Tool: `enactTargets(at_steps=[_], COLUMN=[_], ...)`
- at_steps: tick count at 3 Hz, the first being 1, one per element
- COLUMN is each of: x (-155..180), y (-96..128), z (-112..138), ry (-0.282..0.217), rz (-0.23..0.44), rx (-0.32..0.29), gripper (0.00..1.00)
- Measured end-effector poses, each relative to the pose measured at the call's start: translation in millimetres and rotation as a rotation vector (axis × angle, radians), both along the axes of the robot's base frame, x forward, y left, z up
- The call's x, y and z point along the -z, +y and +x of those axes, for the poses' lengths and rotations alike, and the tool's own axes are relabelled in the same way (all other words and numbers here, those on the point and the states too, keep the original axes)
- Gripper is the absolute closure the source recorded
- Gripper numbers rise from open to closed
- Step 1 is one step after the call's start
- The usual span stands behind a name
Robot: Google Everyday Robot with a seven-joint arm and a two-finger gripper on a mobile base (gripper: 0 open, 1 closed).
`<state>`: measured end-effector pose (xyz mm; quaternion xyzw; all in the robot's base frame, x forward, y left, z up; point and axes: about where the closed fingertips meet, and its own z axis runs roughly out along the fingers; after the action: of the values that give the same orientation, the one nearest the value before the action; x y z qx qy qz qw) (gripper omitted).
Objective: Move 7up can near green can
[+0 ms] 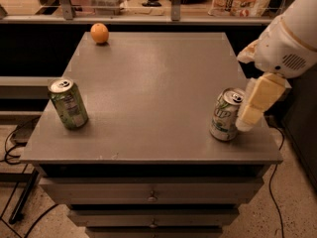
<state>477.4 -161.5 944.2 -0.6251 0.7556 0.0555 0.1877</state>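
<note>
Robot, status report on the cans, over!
Gripper beside 7up can, front-right of table. 7up can upright, across from green can. Orange far back, not in the way.

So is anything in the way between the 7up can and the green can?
No, nothing visible. Only bare table lies between the 7up can at the front right and the green can at the front left. The orange sits far back, off that path. The gripper is close beside the 7up can, nothing between them.

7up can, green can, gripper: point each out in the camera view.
7up can (223, 117), camera view, on its lettered side.
green can (69, 107), camera view, on the middle of its body.
gripper (246, 119), camera view, on its lower tip, just right of the 7up can.
</note>
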Motion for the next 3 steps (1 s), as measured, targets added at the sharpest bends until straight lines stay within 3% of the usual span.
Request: enactTargets(at_steps=[3], x=[27], y=[-6], z=[7], ry=[0.053], rz=[0.021], rx=[0.038], gripper=[0.0])
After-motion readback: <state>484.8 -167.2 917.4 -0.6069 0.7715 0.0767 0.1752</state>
